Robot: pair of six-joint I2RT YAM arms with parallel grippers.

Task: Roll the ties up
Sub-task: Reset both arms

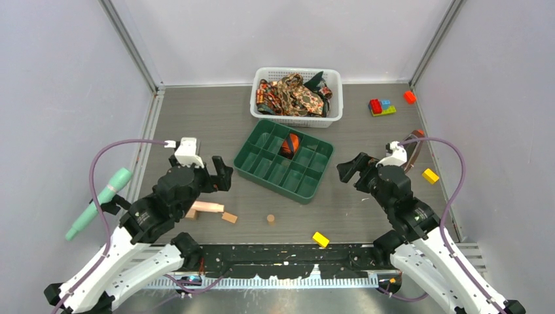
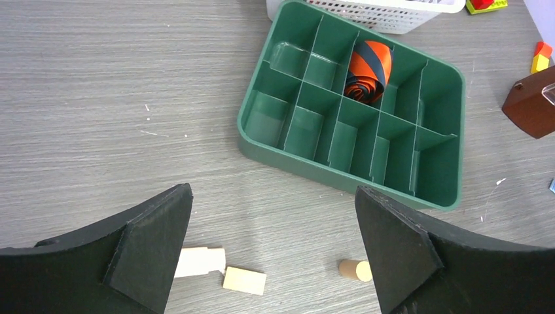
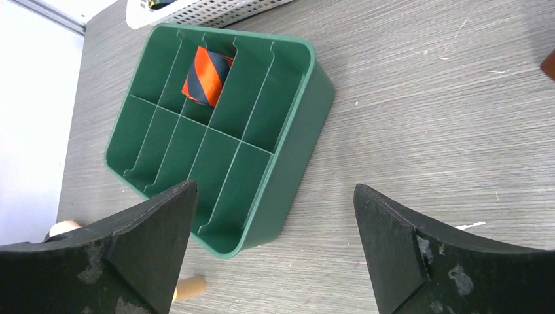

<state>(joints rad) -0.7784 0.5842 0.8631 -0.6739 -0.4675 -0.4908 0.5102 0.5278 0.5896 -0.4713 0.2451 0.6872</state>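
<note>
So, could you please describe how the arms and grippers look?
The left arm and right arm have white links with black joints. The left gripper and right gripper are black with wedge-shaped fingers, the right ones scuffed pale. A white camera housing tops each wrist, and a mauve cable loops off each.

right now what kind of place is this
Probably a robot-lab test cell, not a home: grey table boxed in by plain white panels, scattered toy bricks, and a green divider tray beside a white basket of ties.
</note>
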